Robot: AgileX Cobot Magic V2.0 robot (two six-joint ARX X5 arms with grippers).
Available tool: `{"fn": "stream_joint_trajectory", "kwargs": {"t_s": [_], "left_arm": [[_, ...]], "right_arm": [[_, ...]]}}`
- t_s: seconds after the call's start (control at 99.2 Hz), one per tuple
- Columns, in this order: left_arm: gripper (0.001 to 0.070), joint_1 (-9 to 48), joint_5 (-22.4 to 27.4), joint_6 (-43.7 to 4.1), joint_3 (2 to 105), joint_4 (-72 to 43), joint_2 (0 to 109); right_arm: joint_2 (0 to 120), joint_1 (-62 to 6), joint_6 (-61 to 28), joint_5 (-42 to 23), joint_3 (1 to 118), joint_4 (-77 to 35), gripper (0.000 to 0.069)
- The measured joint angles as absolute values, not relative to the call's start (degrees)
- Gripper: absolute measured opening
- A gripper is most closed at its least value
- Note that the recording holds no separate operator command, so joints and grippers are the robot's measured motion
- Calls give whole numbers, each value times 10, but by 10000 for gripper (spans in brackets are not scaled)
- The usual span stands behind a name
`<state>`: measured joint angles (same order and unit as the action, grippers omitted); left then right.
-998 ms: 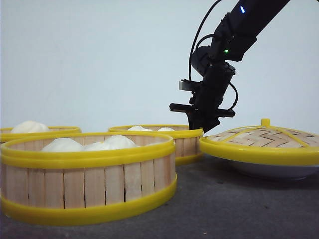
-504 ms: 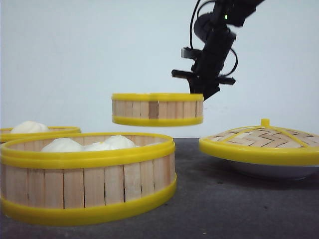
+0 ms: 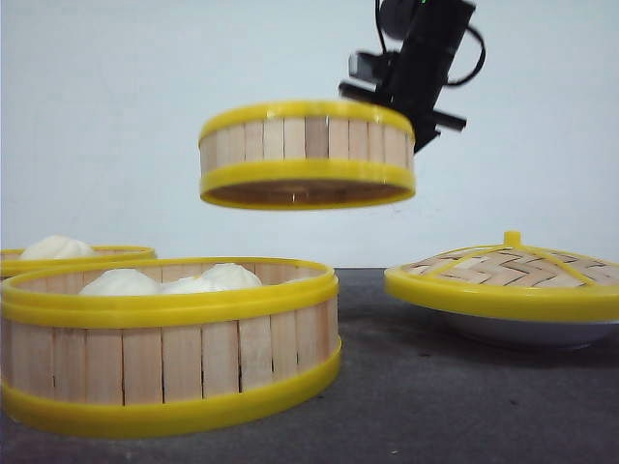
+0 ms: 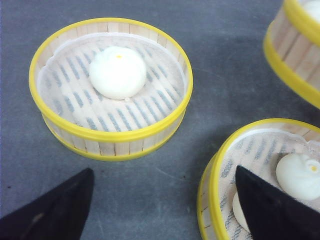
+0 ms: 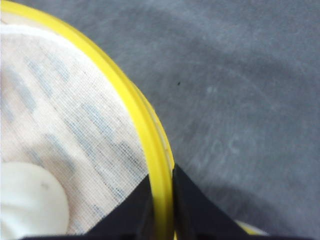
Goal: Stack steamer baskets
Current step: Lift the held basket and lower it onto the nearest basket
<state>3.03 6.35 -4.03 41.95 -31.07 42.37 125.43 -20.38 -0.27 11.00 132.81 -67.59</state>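
A steamer basket [image 3: 308, 155] hangs in the air, tilted a little, with my right gripper [image 3: 411, 121] shut on its right rim. In the right wrist view the right gripper [image 5: 162, 197] pinches the yellow rim [image 5: 145, 130], one finger inside and one outside, and a white bun [image 5: 25, 202] lies on the liner. A second steamer basket [image 3: 169, 348] with buns stands on the table near the camera. A third basket [image 3: 77, 255] sits behind it at far left. My left gripper [image 4: 162, 205] is open above the table between the one-bun basket [image 4: 110, 87] and the near basket [image 4: 260, 170].
A domed woven lid [image 3: 508, 275] with a yellow rim and knob rests on a white dish [image 3: 527, 333] at the right. The dark grey table [image 3: 435, 406] lies between the near basket and the dish. Another basket wall [image 4: 295, 50] shows at the left wrist view's edge.
My right gripper has lifted the basket off the table, high above it, and carried it towards the camera. The other baskets and the lid have not moved.
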Motion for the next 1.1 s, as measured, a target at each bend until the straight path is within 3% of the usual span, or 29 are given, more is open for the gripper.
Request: {"fn": "stream_joint_trajectory", "kwargs": {"t_s": [0.897,1.099], "left_arm": [[551,30,58,-25,420,-311,424],[551,30,58,-25,420,-310,424]], "right_arm": [[1166,-341,-28,85,1305,-743,25],[1093,-357,-28,83,1184,-678,25]]}}
